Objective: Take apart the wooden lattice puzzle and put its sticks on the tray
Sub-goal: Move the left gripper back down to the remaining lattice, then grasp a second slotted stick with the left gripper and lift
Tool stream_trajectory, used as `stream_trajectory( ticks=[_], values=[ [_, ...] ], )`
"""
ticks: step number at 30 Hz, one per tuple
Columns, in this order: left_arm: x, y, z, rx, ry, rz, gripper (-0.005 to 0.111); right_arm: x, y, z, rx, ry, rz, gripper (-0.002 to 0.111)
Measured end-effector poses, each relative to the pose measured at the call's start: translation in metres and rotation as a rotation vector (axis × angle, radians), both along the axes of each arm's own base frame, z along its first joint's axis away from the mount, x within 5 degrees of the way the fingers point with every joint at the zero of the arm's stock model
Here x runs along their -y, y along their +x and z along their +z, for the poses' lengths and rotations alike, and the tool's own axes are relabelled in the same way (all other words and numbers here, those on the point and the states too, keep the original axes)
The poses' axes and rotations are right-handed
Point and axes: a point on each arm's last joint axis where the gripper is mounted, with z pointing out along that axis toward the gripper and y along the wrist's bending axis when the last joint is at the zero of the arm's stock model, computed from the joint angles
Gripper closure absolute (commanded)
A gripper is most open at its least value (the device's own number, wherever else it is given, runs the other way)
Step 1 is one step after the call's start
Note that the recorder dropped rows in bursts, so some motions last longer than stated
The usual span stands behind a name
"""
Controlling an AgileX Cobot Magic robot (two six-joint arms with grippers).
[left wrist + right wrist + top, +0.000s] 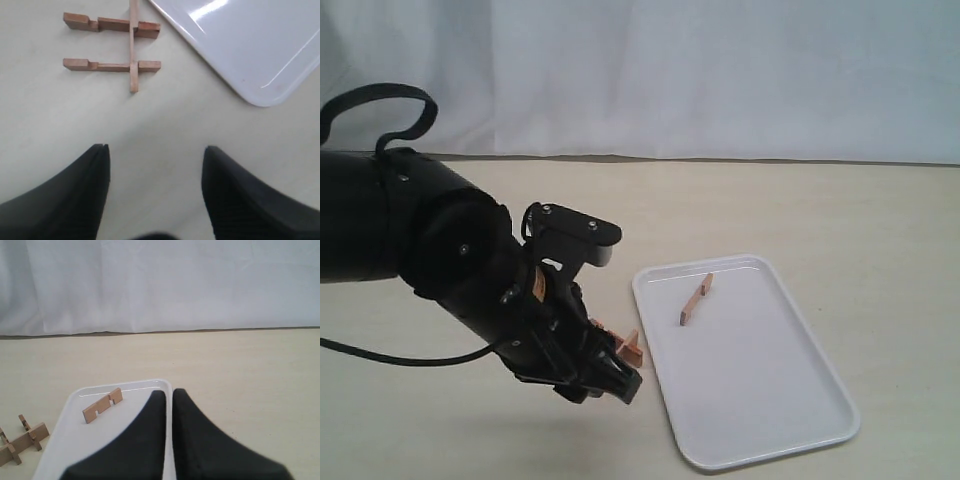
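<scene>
The puzzle (131, 47) lies on the table (150, 115) a little ahead of the left gripper (155, 150), which hangs above the bare surface with its two dark fingers (95, 170) spread wide and nothing between them. Three sticks are still joined in it: two lie parallel and a third crosses both near one end, while the notches at their other end stand empty. Just right of the puzzle, to one side of the gripper's line, a rounded corner of the tray (240, 45) sits close to the sticks but apart from them. In the exterior view the gripper (615, 378) is low over the table with the puzzle (632, 347) between it and the tray's (760, 380) near rim. One loose stick (696, 299) rests on the tray's far half. The right gripper (168, 392) has its fingers pressed together, empty. The tray (70, 440) lies beneath and ahead of it, with the stick (102, 405) near and the puzzle (22, 442) beyond the rim.
</scene>
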Motion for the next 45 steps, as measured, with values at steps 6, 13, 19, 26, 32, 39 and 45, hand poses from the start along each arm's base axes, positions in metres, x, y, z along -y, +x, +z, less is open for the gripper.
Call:
stream_trajectory(
  ticks=[6, 13, 19, 26, 32, 39, 45],
  values=[
    [0.012, -0.011, -0.001, 0.008, 0.020, -0.014, 0.054, 0.000, 0.000, 0.000, 0.000, 0.000, 0.000, 0.104],
    [0.025, -0.015, 0.002, 0.031, 0.117, -0.027, 0.054, 0.000, 0.000, 0.000, 0.000, 0.000, 0.000, 0.104],
    [0.030, -0.016, 0.002, 0.047, 0.117, -0.031, 0.054, 0.000, 0.000, 0.000, 0.000, 0.000, 0.000, 0.104],
    [0.034, -0.013, 0.003, 0.080, 0.072, -0.029, 0.054, 0.000, 0.000, 0.000, 0.000, 0.000, 0.000, 0.104],
    [0.038, -0.010, -0.025, 0.056, 0.119, -0.041, 0.054, 0.000, 0.000, 0.000, 0.000, 0.000, 0.000, 0.104],
    [0.034, 0.003, -0.045, 0.038, 0.150, -0.016, 0.054, 0.000, 0.000, 0.000, 0.000, 0.000, 0.000, 0.104],
    [0.027, 0.013, -0.054, 0.039, 0.176, -0.003, 0.054, 0.000, 0.000, 0.000, 0.000, 0.000, 0.000, 0.104]
  ],
)
